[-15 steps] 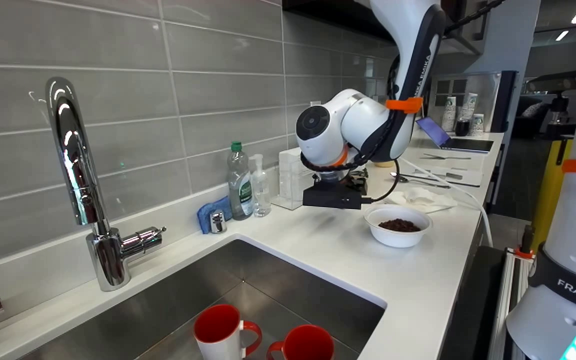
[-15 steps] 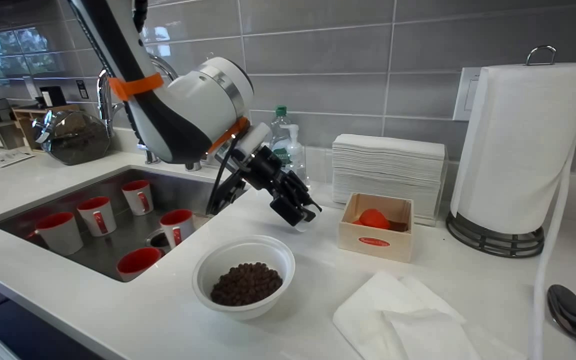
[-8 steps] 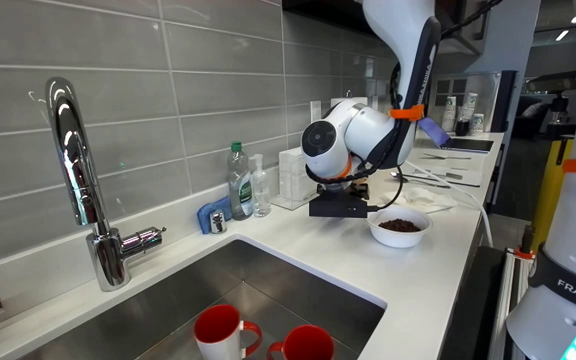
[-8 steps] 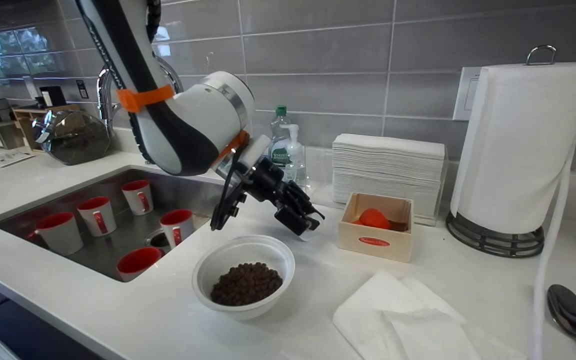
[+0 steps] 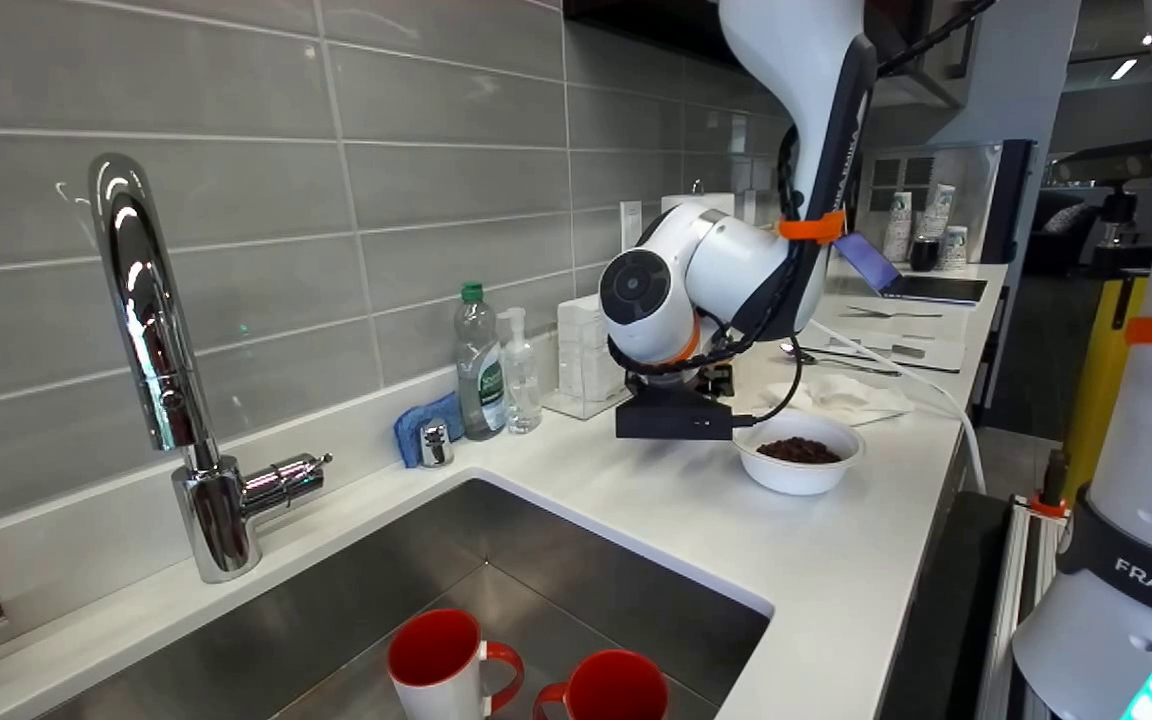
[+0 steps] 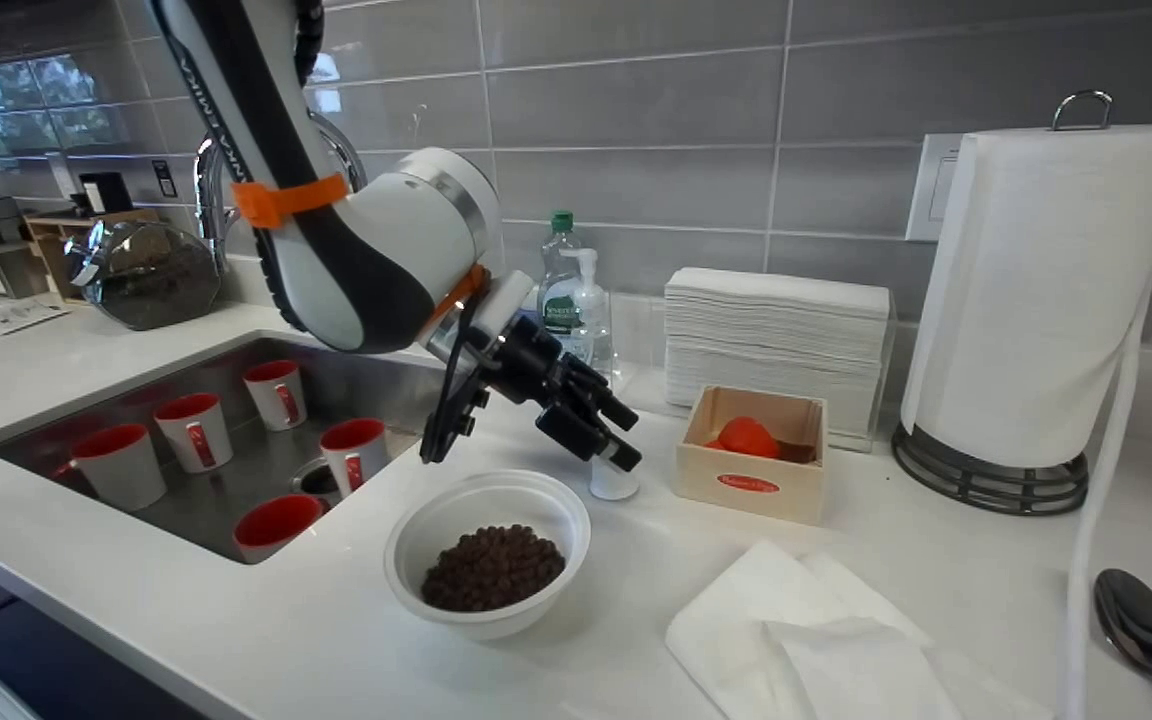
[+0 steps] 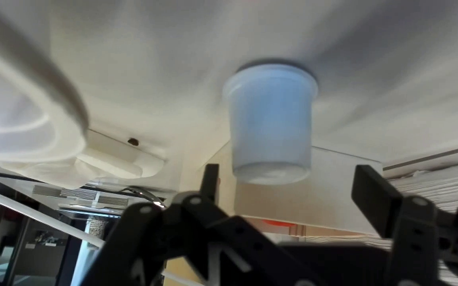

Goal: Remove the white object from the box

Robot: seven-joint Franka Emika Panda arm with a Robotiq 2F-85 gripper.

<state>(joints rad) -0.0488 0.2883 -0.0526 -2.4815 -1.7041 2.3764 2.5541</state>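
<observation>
The white object, a small cup (image 7: 270, 123), stands on the counter with its lipped end down. An exterior view shows only the lower part of this white cup (image 6: 613, 484) beneath the fingers. My gripper (image 7: 286, 172) is open, its fingers spread to either side of the cup's near end with a gap on both sides. The same gripper (image 6: 628, 437) points down toward the counter, left of the box. The pale wooden box (image 6: 746, 497) holds a red round item (image 6: 748, 437) and something brown. In the wrist view the box's side (image 7: 292, 202) lies behind the cup.
A white bowl (image 6: 496, 503) of brown pellets sits close in front of my gripper. Behind the box are stacked napkins (image 6: 776, 340); a paper towel roll (image 6: 1046, 300) stands to its right. Soap bottles (image 6: 561, 290) line the wall. The sink (image 6: 376, 375) holds several red-and-white mugs.
Between one second and half a second ago the arm came down slightly with the cup in its fingers. Since then the fingers have parted and the cup is released on the counter.
</observation>
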